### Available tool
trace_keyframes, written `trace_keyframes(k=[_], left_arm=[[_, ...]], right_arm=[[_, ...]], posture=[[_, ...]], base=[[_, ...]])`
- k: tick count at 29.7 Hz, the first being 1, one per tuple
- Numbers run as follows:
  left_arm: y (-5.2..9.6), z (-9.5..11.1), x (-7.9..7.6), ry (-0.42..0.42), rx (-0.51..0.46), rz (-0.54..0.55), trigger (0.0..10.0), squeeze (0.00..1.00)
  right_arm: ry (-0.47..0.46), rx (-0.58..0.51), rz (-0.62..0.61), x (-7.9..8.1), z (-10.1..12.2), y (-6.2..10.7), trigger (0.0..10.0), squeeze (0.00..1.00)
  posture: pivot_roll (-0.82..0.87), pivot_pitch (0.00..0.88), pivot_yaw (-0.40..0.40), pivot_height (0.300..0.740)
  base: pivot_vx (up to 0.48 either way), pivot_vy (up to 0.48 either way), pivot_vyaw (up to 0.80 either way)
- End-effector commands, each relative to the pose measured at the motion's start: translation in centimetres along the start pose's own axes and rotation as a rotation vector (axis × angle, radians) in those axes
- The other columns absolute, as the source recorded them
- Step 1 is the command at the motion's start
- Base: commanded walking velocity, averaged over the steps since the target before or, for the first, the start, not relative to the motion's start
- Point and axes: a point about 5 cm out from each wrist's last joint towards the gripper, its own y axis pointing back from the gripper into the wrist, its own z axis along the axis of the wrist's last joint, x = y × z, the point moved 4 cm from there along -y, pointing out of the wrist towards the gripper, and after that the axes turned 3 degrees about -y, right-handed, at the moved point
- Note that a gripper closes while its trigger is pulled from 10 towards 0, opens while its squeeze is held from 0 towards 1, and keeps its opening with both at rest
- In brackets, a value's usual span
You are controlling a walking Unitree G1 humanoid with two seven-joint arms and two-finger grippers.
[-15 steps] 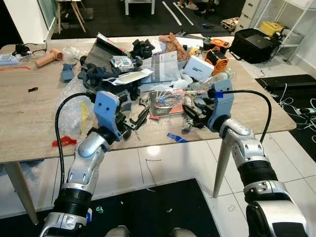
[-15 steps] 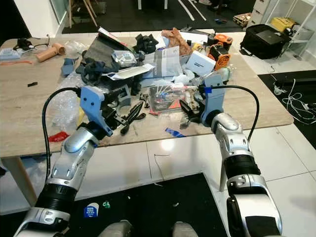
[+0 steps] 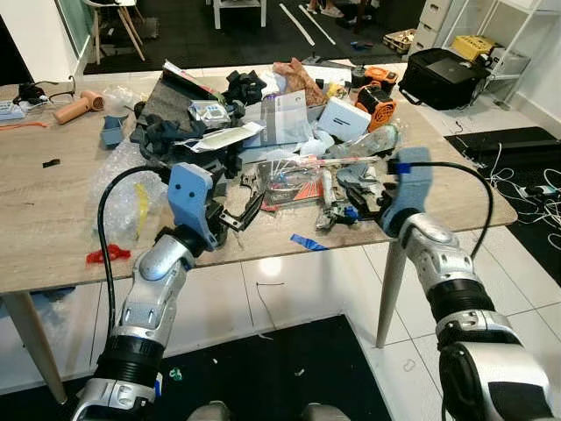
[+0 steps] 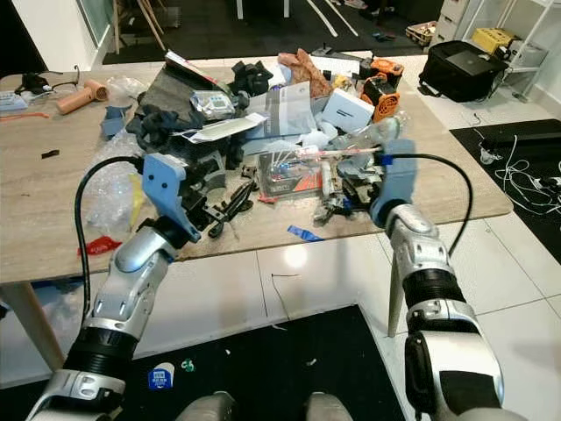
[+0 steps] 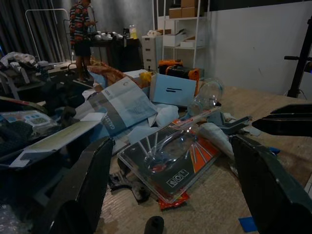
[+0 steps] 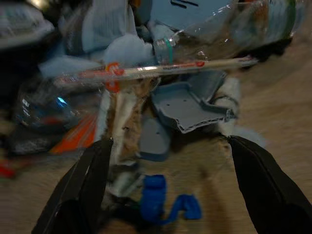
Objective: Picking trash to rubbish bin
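Note:
A heap of trash covers the middle of the wooden table. My left gripper hovers open at the heap's near left side, facing a clear plastic clamshell pack with an orange card. My right gripper is open and low at the heap's near right edge. Ahead of it lie a grey plastic part, a long thin wrapped stick, a clear plastic bottle and a crumpled blue scrap. Neither gripper holds anything.
A blue tape scrap and a red scrap lie near the table's front edge. Bubble wrap is left of my left arm. A white box and an orange tool sit behind the heap. On the floor to the right are a black bag and cables. A person stands far off.
My right gripper has slid a little to the right along the heap's near edge. The left arm has held still. The whole view has shifted slightly.

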Motion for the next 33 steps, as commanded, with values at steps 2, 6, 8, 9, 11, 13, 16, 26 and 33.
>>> trace_keyframes(k=[2, 6, 8, 9, 11, 13, 16, 26, 33], left_arm=[[0.0, 1.6, 1.4, -0.026, -0.034, 0.027, 10.0, 0.00], [0.2, 2.4, 2.2, -0.034, -0.051, 0.047, 10.0, 0.00], [0.4, 3.6, 2.9, -0.055, -0.071, 0.061, 10.0, 0.00], [0.6, 4.1, 3.1, -0.065, -0.078, 0.061, 10.0, 0.00], [0.7, 4.4, 3.2, -0.072, -0.082, 0.060, 10.0, 0.00], [1.4, 5.2, 3.2, -0.097, -0.084, 0.052, 10.0, 0.00], [1.6, 7.1, 3.0, -0.131, -0.105, 0.030, 10.0, 0.00], [2.8, 10.0, 3.5, -0.225, -0.101, 0.028, 10.0, 0.00], [3.7, 10.6, 3.5, -0.272, -0.054, 0.016, 10.0, 0.00]], right_arm=[[-0.082, -0.013, 0.056, 0.8, 0.4, -0.4, 10.0, 0.00], [-0.098, -0.004, 0.070, 1.3, 0.4, -0.7, 10.0, 0.00], [-0.066, 0.002, 0.104, 2.3, 0.3, -1.1, 10.0, 0.00], [-0.072, 0.000, 0.107, 2.6, 0.4, -1.3, 10.0, 0.00], [-0.080, -0.003, 0.106, 2.8, 0.5, -1.4, 10.0, 0.00], [-0.083, -0.020, 0.109, 3.0, 1.0, -1.5, 10.0, 0.00], [-0.080, -0.044, 0.123, 3.0, 1.8, -1.3, 10.0, 0.00], [-0.095, -0.092, 0.193, 4.7, 2.8, -0.5, 10.0, 0.00], [-0.125, -0.122, 0.221, 6.3, 3.2, 0.0, 10.0, 0.00]], posture=[[-0.06, 0.000, -0.007, 0.740], [-0.06, 0.000, -0.006, 0.740], [-0.05, 0.000, -0.006, 0.740], [-0.06, 0.000, 0.000, 0.740], [-0.06, 0.000, 0.000, 0.740], [-0.09, 0.008, 0.020, 0.740], [-0.08, 0.055, 0.015, 0.740], [-0.07, 0.169, 0.046, 0.740], [-0.07, 0.220, 0.075, 0.740]], base=[[0.000, 0.000, 0.00], [0.000, 0.000, 0.00], [0.000, 0.000, 0.00], [0.000, 0.000, 0.00], [0.000, 0.000, 0.00], [0.000, 0.000, 0.00], [0.000, 0.000, 0.00], [0.000, 0.000, 0.00], [0.000, 0.000, 0.00]])
